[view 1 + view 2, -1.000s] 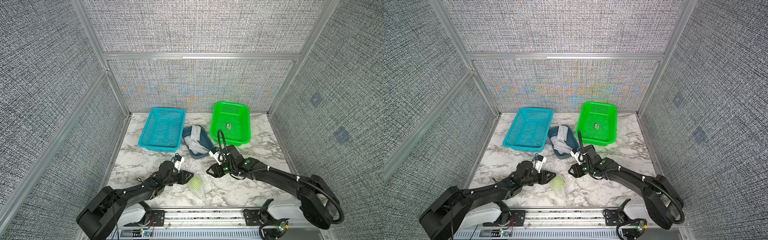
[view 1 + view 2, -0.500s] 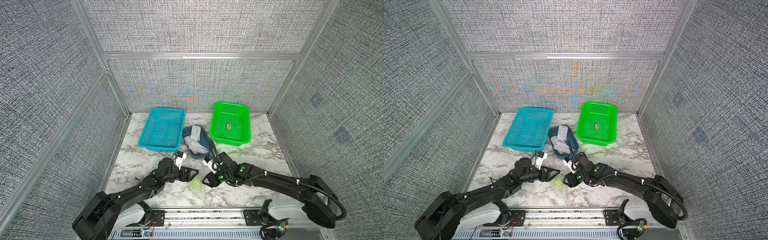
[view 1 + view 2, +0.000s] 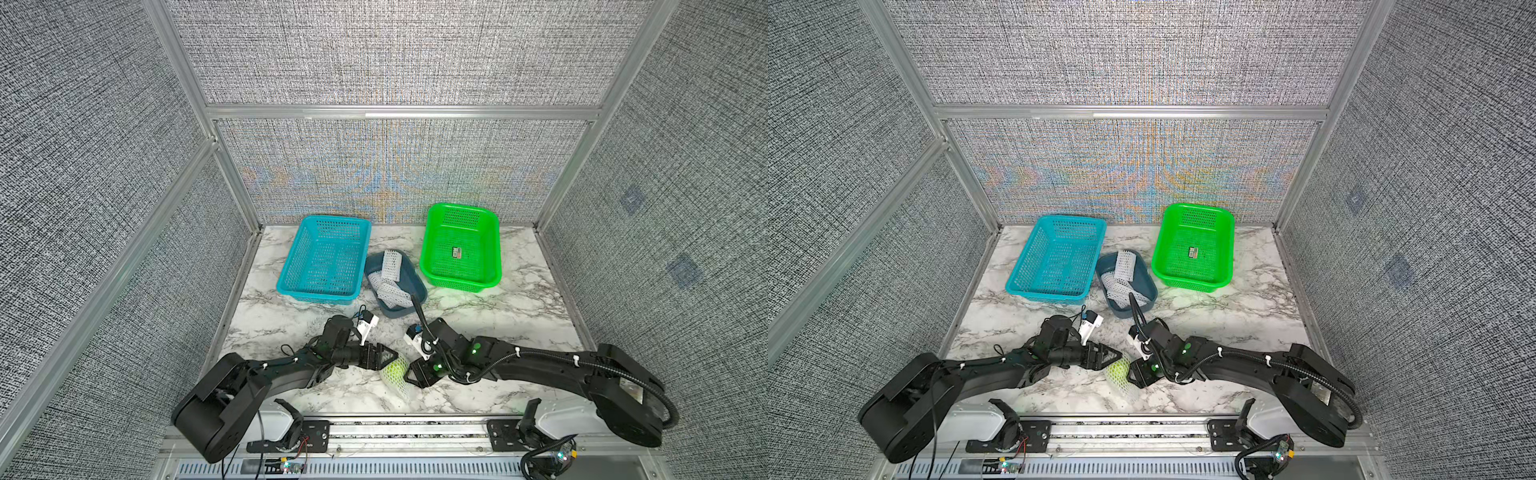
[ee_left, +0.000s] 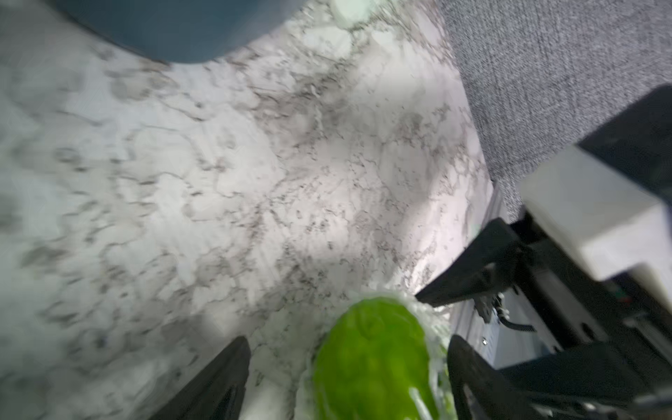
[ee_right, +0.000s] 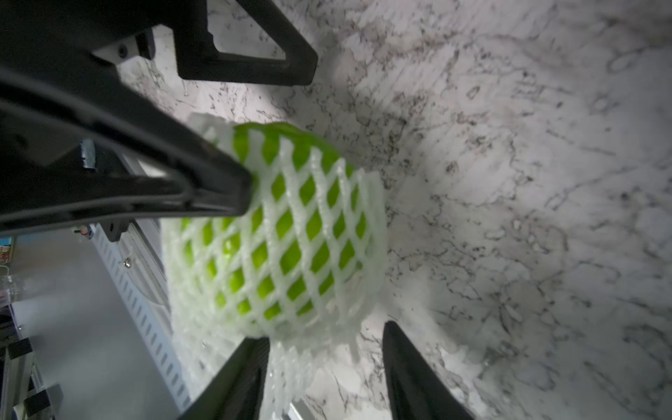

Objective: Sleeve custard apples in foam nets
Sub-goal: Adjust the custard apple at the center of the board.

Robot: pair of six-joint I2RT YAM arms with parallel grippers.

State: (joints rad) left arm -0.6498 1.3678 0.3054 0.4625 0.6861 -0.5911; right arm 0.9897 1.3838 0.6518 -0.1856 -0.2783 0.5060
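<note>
A dark blue tray between the two baskets holds several loose white foam nets. The green basket has only a small label on its floor. The turquoise basket stands left of the tray.

Near the front of the marble counter lies the custard apple, wrapped in a foam net. The left gripper is spread wide, one finger on each side of the fruit. The right gripper is also spread, with the net's loose end between its fingers.
</note>
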